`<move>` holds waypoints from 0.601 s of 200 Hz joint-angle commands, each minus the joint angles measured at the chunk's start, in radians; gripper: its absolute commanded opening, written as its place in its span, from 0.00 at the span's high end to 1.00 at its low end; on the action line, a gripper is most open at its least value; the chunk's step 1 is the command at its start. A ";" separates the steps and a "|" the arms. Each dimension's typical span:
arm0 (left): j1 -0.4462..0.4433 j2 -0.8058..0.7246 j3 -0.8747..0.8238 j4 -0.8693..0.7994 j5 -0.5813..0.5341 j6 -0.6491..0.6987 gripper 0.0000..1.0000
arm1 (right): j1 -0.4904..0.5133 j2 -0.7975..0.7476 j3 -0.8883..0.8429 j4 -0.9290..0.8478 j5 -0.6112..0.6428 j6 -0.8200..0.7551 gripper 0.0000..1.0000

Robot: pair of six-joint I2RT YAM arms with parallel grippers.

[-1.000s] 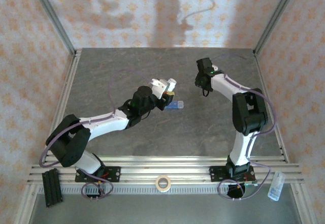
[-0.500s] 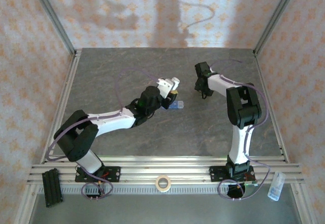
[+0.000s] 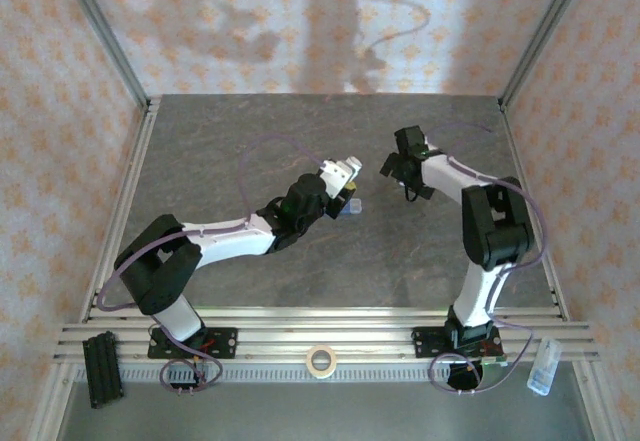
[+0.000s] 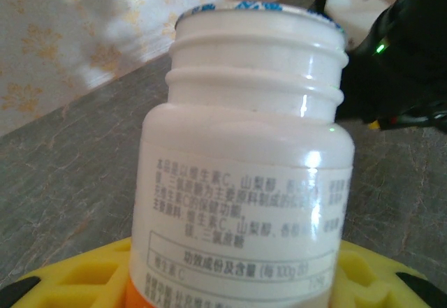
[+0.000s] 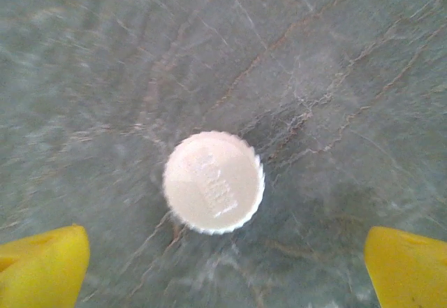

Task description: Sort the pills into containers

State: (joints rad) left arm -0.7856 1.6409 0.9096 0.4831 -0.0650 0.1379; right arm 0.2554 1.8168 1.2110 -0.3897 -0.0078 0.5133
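Left pincer [image 3: 344,185]: closed around the lower body of a small white plastic bottle [image 4: 244,182] with a printed label and an orange band at its base. In the left wrist view we see the yellow fingers [image 4: 73,280] on either side of that base. The bottle stands upright in the grip, with its threaded neck bare and no cap on. We cannot tell whether its mouth is sealed.

Translucent blue plastic pill-organiser strip [image 3: 354,207]: lies on the grey marbled bench [image 3: 240,136] near the middle, just beside and partly under the left pincer. Only a small blue end shows from above, and we cannot tell whether its lids are up or down.

Right pincer [image 5: 225,269]: jaws spread wide, holding nothing, pointing down at the bench to the right of the left pincer and apart from it.

Round white ribbed plastic cap [image 5: 214,182]: lies flat on the bench, top face up, between the two yellow fingertips [image 5: 42,269] in the right wrist view and touching neither.
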 commanded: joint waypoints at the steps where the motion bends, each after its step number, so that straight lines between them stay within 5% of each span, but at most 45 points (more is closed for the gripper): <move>1: -0.010 0.003 0.062 0.005 -0.026 0.017 1.00 | 0.023 -0.109 -0.003 0.015 -0.004 0.004 0.00; 120: -0.066 -0.034 0.225 -0.220 -0.099 0.051 1.00 | 0.148 -0.098 0.101 -0.057 -0.101 -0.028 0.00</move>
State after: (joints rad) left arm -0.8326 1.6409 1.0683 0.3401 -0.1154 0.1669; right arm 0.3866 1.6905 1.2694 -0.4053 -0.1055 0.4961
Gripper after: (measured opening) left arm 0.444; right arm 0.998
